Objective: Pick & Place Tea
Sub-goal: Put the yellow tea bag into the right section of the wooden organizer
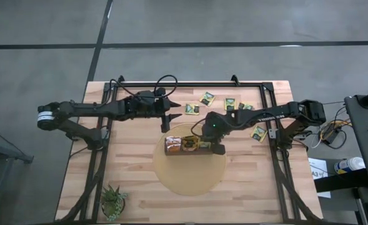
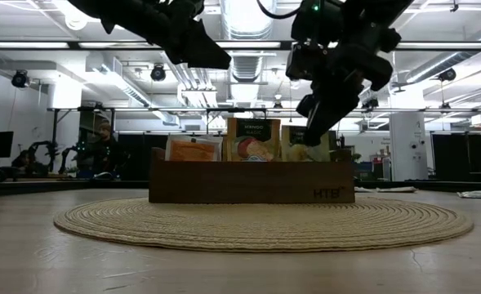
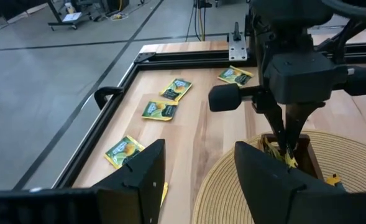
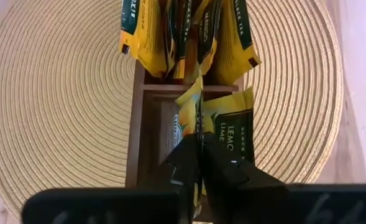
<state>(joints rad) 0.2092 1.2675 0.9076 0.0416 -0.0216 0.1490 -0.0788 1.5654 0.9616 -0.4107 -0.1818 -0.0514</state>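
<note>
A long dark-brown wooden box (image 1: pixel 187 145) lies on a round woven mat (image 1: pixel 190 181). Orange (image 2: pixel 193 149) and green-and-yellow sachets (image 2: pixel 252 139) stand upright in it. My right gripper (image 4: pixel 199 163) is above the box's right end compartment (image 4: pixel 158 124), shut on a green-and-yellow sachet (image 4: pixel 226 127). My left gripper (image 3: pixel 198 180) hovers open just beyond the mat's far left edge, touching nothing. Several loose green-and-yellow sachets (image 1: pixel 207 98) (image 1: pixel 192 110) (image 1: pixel 258 132) lie flat on the table's far and right parts. My right gripper pinches the green-and-yellow sachet by its upper edge (image 4: pixel 199 140) between the two fingers (image 4: pixel 223 171), coming from above and pointing down. The sachet hangs upright below the fingers, its lower part down inside the box's right end compartment. Whether it touches the box floor I cannot tell.
A small green spiky plant (image 1: pixel 114 201) stands at the table's near left corner. A black frame rail (image 1: pixel 190 84) runs along the far edge and both sides. More loose sachets (image 3: pixel 160 109) (image 3: pixel 125 150) lie beyond my left gripper. Bare wood shows near the mat's near side.
</note>
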